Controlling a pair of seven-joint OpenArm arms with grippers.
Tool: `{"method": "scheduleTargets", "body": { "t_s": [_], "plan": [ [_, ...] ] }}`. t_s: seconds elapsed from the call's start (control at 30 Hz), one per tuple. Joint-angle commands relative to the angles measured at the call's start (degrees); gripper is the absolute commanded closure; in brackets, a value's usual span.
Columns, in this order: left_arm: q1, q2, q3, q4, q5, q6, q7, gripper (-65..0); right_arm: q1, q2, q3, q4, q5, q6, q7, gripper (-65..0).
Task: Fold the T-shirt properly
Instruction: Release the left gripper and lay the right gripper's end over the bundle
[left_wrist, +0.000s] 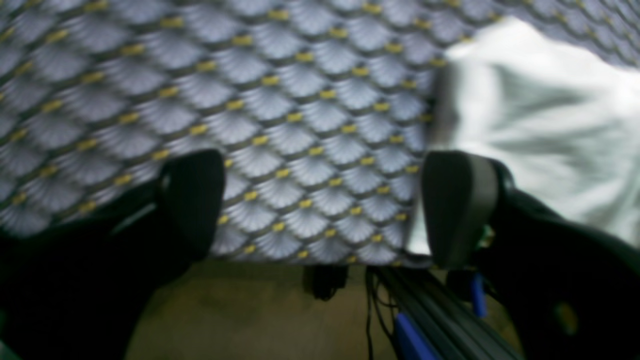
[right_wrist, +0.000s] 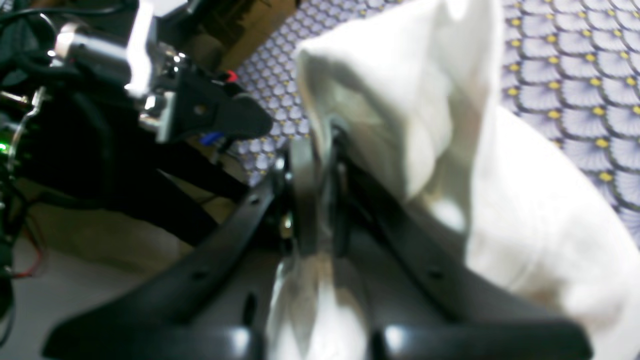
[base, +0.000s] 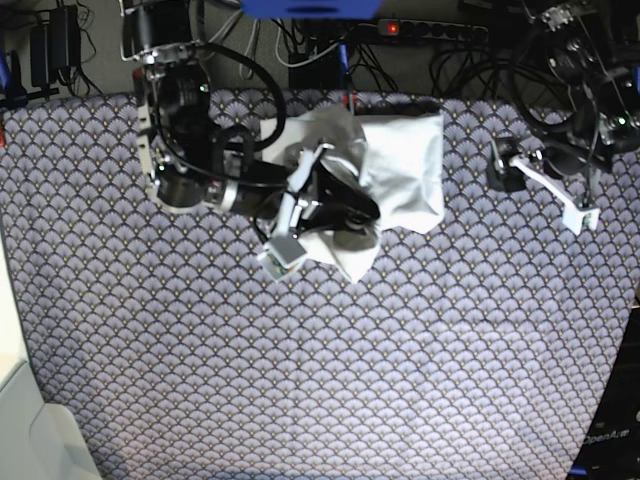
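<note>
Jaws of the right gripper are pinched tight on a bunched fold of the plain white, faintly blue-tinted short-sleeved cotton T-shirt, lifting that part into a crumpled peak that rises just beyond the fingertips in the right wrist view. Cloth also spills down between the two black jaw arms toward the camera. Jaws of the left gripper stand wide apart and hold nothing; between them shows mostly the counter's grey-violet covering with its fan-scale pattern and yellow dots, and the shirt's nearest edge lies just on the inner side of one dark finger pad, whether touching it the blur does not show. In the base view the left gripper hangs well clear of the garment. From above, the shirt sits near the counter's far edge as a partly folded, rumpled block, one half flat and roughly square, the other gathered around the right jaws with a loose corner drooping toward the near side. Its longer axis runs roughly from one gripper toward the other.
</note>
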Motion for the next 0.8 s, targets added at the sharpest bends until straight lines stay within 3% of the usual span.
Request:
{"method": "scheduleTargets", "body": {
  "t_s": [0.0, 0.1, 0.3, 0.37, 0.67, 0.77],
  "plan": [
    [0.3, -0.6, -0.5, 0.8, -1.2, -0.2, -0.2, -55.2, 1.7, -0.2, 0.1, -0.7, 1.2, 0.0, 1.4, 0.0],
    [0.5, -0.6, -0.5, 0.7, -0.8, -0.1, -0.3, -45.0, 3.0, -0.2, -0.2, -4.4, 1.2, 0.0, 1.5, 0.0],
    [1.9, -0.8, -1.5, 0.7, -0.8, 0.3, -0.4, -15.0, 3.4, -0.7, -1.5, -5.3, 1.2, 0.0, 1.6, 0.0],
    [1.9, -1.5, -2.4, 0.7, -0.8, 0.3, -0.2, -8.2, 3.5, -0.7, -3.1, -5.1, 1.2, 0.0, 2.4, 0.0],
    [1.1, -3.0, -2.2, -6.4, -0.8, 0.3, -0.6, -5.6, 5.1, 0.3, -14.8, -5.5, 1.2, 0.0, 11.0, 0.0],
    [-1.0, -2.3, -2.0, -9.1, -0.8, 0.3, -0.6, 0.0, 6.1, 0.3, -16.3, -7.9, 1.2, 0.0, 11.5, 0.0]
  ]
}}
